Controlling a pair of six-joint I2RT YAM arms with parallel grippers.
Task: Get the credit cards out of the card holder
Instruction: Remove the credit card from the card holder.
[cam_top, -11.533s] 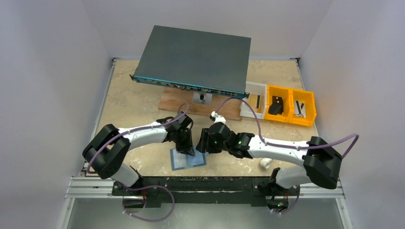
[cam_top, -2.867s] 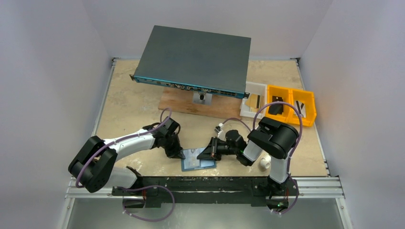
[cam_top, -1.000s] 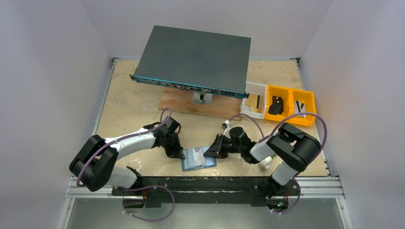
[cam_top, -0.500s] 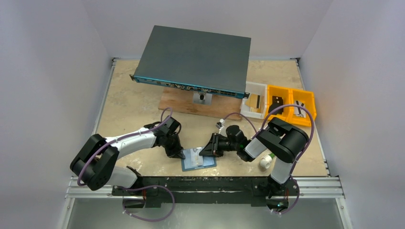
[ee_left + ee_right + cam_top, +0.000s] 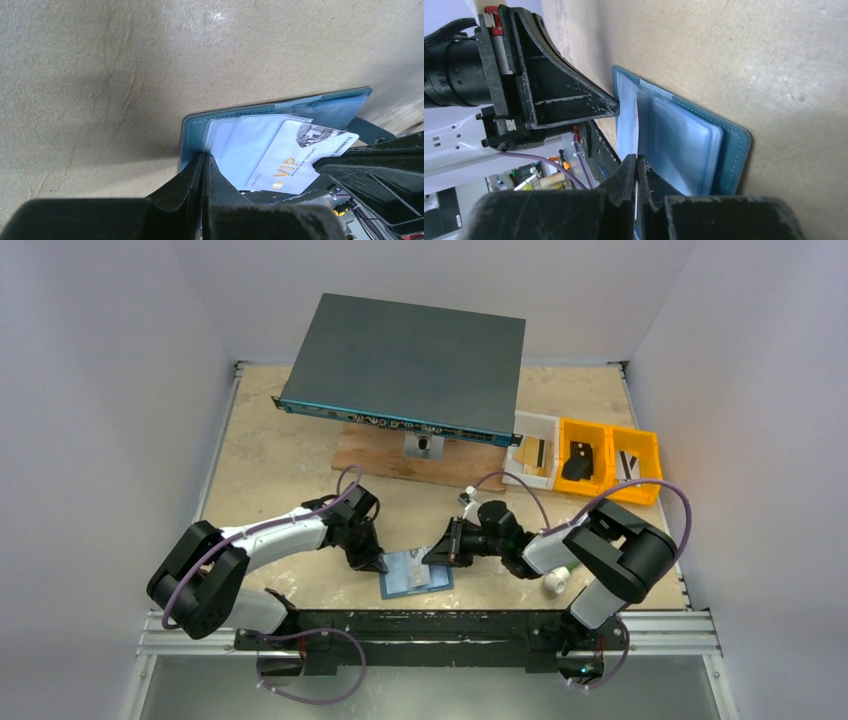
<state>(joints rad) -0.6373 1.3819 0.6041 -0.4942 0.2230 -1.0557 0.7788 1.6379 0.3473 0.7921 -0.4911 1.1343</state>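
The right jaws are closed on the free end of a credit card. Its fingertips pinch the thin edge, and the card lies low and nearly flat. The card is out, with its pale printed face up on top of the clear pockets.

The left jaws are shut with nothing between them. Their fingertips press down on the opposite edge of the card holder. Judging by the placement, they act as an anchor so that the wallet does not follow the card when the other arm pulls. The two arms face each other across the holder, so one can pull against the other.

The card holder lies open and flat, inner side up, on the desk, near its front edge between the two arms. I cannot tell how many more cards sit in the pockets.

The desk top is a pale, mottled stone-like surface with a metal rail along the front. Farther back, a large dark grey box sits over a wooden board. To its right is a row of one white bin and two orange bins holding small items. Plain pale walls close in three sides.
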